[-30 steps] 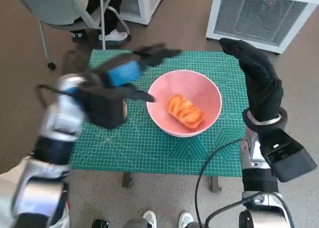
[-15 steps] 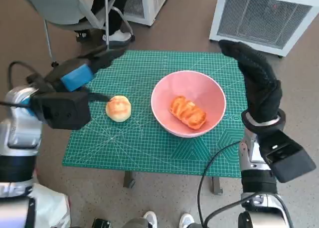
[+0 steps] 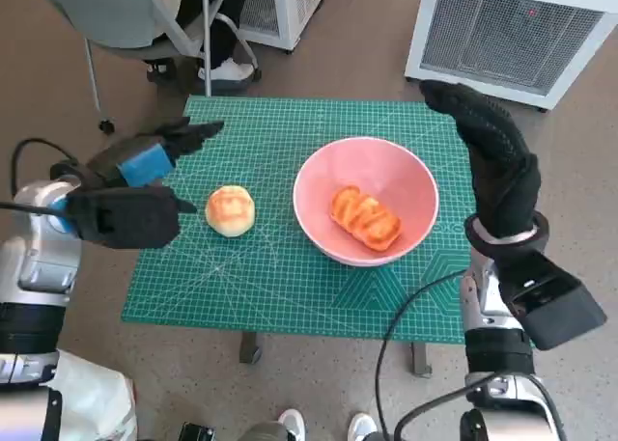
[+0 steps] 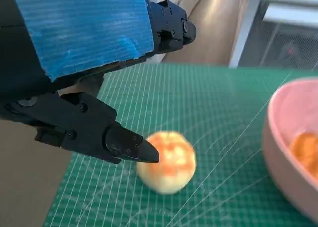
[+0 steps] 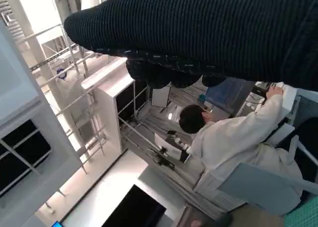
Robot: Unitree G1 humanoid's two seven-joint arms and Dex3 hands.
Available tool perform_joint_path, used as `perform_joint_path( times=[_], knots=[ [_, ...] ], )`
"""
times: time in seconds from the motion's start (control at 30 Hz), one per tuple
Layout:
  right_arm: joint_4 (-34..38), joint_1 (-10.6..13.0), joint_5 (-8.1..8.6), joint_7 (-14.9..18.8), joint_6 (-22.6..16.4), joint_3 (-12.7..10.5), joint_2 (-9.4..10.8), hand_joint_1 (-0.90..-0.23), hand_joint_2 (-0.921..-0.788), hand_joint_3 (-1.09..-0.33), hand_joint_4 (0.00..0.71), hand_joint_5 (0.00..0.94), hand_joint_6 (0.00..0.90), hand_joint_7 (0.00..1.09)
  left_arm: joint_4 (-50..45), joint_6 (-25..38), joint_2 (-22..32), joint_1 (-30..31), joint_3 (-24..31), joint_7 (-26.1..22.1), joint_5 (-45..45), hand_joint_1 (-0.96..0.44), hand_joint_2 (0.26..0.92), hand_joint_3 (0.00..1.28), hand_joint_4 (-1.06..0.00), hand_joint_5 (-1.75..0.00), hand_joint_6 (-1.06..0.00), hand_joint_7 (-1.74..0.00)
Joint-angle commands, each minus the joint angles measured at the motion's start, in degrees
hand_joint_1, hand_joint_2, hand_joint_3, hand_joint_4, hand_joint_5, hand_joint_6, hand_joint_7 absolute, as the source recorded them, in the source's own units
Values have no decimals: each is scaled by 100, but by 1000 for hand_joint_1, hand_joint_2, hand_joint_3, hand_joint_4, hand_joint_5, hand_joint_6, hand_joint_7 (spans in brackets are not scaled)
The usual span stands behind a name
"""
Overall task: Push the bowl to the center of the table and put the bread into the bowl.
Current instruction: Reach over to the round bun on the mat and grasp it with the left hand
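A smooth, glossy pink bowl (image 3: 367,202) sits on the matt green gridded cutting mat (image 3: 280,277); the right hand (image 3: 494,161) wears coarse knit.

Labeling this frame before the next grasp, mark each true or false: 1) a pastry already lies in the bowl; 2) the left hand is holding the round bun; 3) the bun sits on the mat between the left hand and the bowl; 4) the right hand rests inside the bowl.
1) True: an orange pastry lies in the pink bowl.
2) False: the left hand is open beside the bun, gripping nothing.
3) True: it sits on the green mat.
4) False: the right hand is at the bowl's outer side, holding nothing.
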Motion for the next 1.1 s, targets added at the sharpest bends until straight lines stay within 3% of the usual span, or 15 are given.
perform_joint_path(
  times=[0.03, 0.63, 1.1],
  knots=[
    [77, 25, 68, 94, -16, 4, -32, -596, -921, -770, 322, 14, -1, 699, 429, 39, -181, -229, -244, 113, 202, -209, 851, 0, -58, -6, -190, -46],
    [-1, 62, 129, 137, 38, -16, -129, -598, -921, -771, 322, 13, -1, 696, 2672, -315, -907, -1086, -900, 641, 606, -178, 843, 0, -84, -7, -218, -31],
    [-154, 150, 107, 108, 118, -2, -152, -599, -921, -769, 321, 12, -1, 695, 3565, -373, -1241, -1318, -1220, 1120, 863, -93, 859, 7, -163, -26, -295, -49]
  ],
)
